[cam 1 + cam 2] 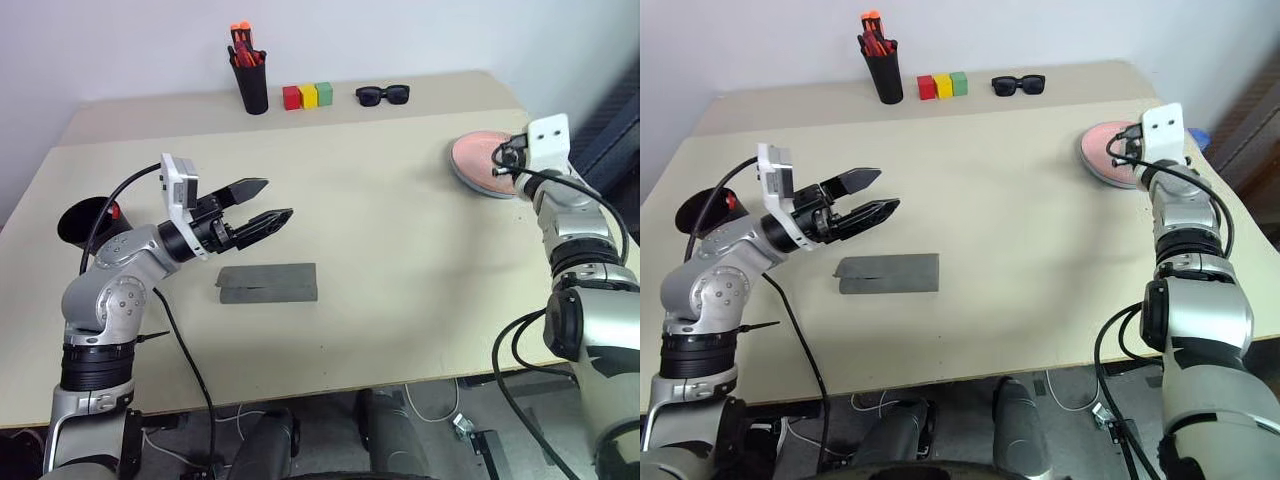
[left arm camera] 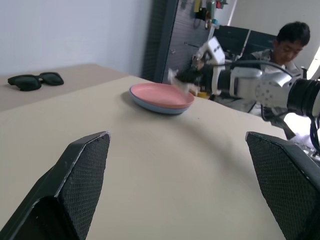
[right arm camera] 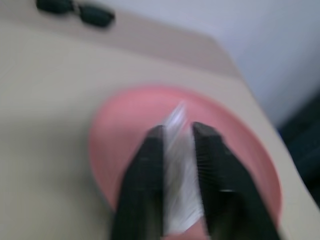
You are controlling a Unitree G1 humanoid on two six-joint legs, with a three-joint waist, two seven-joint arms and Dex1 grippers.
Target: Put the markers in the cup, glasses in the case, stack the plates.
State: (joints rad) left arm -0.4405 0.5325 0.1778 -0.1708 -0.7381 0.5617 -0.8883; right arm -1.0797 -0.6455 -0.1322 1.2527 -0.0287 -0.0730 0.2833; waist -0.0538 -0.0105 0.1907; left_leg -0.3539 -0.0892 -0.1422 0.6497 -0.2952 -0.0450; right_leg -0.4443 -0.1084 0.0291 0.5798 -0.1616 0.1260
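Note:
The pink plate (image 1: pixel 472 152) lies on the light blue plate (image 2: pixel 156 108) at the table's far right. My right gripper (image 3: pixel 177 127) hovers just over the pink plate, its fingers a little apart around a pale blurred streak I cannot identify. The black cup (image 1: pixel 82 224) stands at the left edge, and a red marker tip (image 1: pixel 115 211) shows at its rim. The grey case (image 1: pixel 268 282) lies shut at mid-table. My left gripper (image 1: pixel 275 199) hangs wide open above the table, just beyond the case, empty. The glasses are at the far edge.
A tall black pen holder (image 1: pixel 251 85) with orange-red pens, three coloured blocks (image 1: pixel 307 96) and black sunglasses (image 1: pixel 383 95) line the far edge. A person (image 2: pixel 292 42) sits beyond the table's right side.

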